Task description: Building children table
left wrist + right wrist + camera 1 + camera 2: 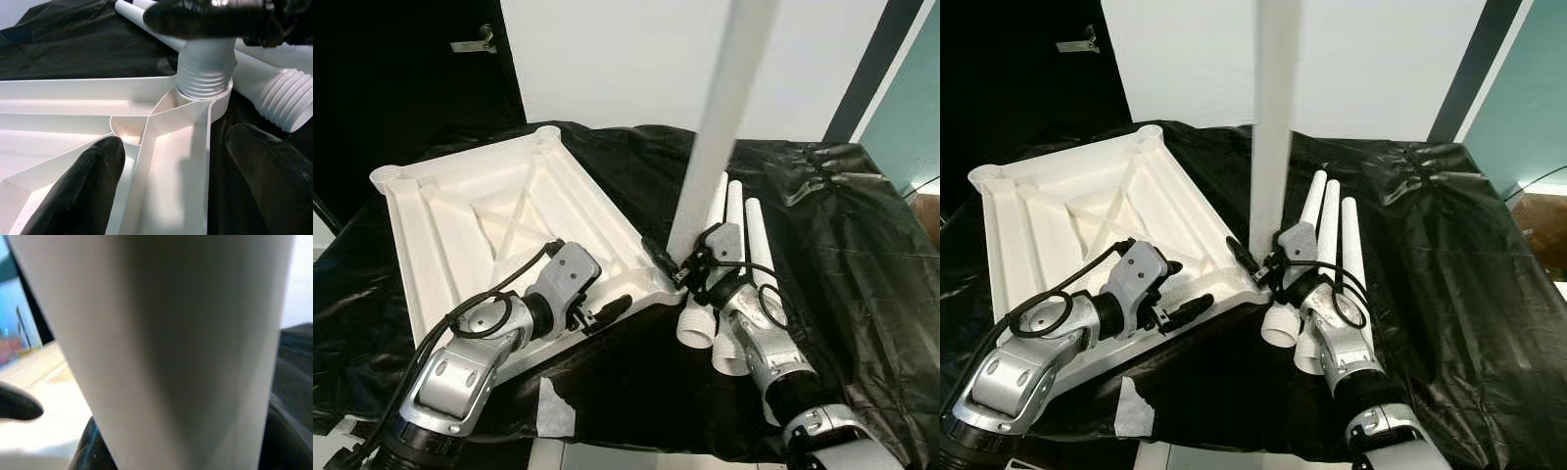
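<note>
Tabletop [480, 225]: right gripper [680, 269] is open around upright leg [710, 147] (top cropped); left gripper [171, 166] gapes.

No readable text, label, brand or number anywhere

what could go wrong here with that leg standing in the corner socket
The upright leg has threads still showing above the tabletop's corner socket, so it may not be fully seated and could tip or cross-thread. The right gripper is open around it near its base, giving no grip. The three spare legs lie right beside that arm and could get knocked and roll.
</note>
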### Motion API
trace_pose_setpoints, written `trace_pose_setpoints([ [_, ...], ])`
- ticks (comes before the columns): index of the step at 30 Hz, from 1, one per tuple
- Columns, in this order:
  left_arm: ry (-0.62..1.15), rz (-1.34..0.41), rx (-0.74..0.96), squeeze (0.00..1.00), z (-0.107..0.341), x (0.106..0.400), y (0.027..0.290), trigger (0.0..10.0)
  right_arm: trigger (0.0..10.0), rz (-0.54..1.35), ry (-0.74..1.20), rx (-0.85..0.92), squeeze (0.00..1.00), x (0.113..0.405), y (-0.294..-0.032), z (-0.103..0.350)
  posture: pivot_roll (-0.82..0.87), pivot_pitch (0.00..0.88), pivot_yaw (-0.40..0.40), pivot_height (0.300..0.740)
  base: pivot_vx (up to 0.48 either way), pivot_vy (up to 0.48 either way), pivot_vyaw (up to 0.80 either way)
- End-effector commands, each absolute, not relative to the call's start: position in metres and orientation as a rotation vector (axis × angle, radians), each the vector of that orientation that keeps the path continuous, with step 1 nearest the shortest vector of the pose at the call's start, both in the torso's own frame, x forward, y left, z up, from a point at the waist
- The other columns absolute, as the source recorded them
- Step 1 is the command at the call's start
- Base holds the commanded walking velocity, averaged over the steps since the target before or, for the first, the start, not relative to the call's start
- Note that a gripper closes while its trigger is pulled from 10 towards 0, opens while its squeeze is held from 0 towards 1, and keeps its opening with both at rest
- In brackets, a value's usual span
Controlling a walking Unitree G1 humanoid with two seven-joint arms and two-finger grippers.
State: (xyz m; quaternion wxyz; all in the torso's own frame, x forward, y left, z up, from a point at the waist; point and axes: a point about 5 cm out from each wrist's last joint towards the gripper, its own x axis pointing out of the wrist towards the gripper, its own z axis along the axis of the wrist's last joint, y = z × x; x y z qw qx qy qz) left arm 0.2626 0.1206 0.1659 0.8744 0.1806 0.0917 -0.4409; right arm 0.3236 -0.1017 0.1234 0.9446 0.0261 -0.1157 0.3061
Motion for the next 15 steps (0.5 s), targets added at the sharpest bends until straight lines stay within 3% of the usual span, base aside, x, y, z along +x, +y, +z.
trace_pose_setpoints([
  [1,0.188,-0.888,0.378,0.0,0.167,0.264,0.123,10.0,10.0,0.601,-0.068,0.113,0.0,0.315,-0.109,0.089,0.05,0.0,-0.032,0.74,0.0,0.0,0.0],
  [5,0.189,-0.894,0.377,0.0,0.167,0.263,0.122,10.0,10.0,0.603,-0.042,0.128,0.0,0.313,-0.107,0.085,0.05,0.0,-0.027,0.74,0.0,0.0,0.0],
  [15,0.184,-0.902,0.384,0.0,0.17,0.265,0.122,10.0,10.0,0.674,0.1,-0.059,0.0,0.324,-0.113,0.082,0.05,0.0,-0.019,0.74,0.0,0.0,0.0],
])
